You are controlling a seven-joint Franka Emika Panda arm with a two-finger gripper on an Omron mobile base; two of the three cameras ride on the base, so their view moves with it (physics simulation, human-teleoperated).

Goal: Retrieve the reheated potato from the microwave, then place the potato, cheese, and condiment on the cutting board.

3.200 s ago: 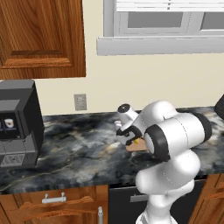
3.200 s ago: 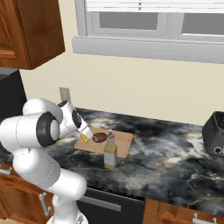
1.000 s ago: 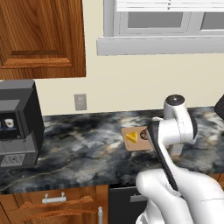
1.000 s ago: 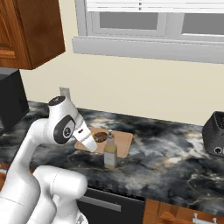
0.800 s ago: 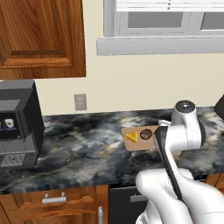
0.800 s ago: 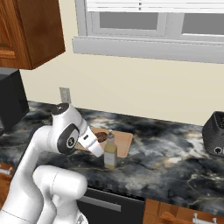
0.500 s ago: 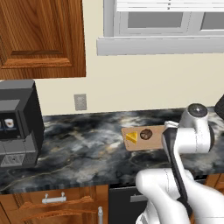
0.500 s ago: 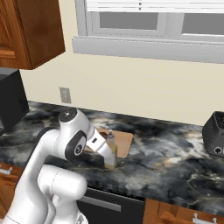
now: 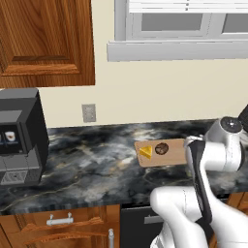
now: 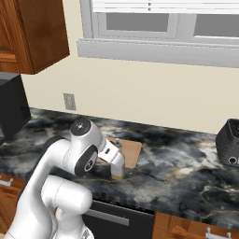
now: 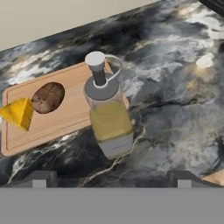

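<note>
While the condiment (image 11: 107,111) stands off the cutting board (image 11: 65,118) in the hand view, the fingers (image 11: 109,177) gape empty.

cutting board (image 9: 169,154): my forearm hides its right end in the left base view; in the right base view only a corner shows past my wrist.
condiment (image 10: 117,171): beside the board, mostly behind my hand in the right base view.
my finger tips (image 11: 43,178): at the hand view's bottom corners; jaw wide open.
coffee machine: cropped by the left edge.
</note>
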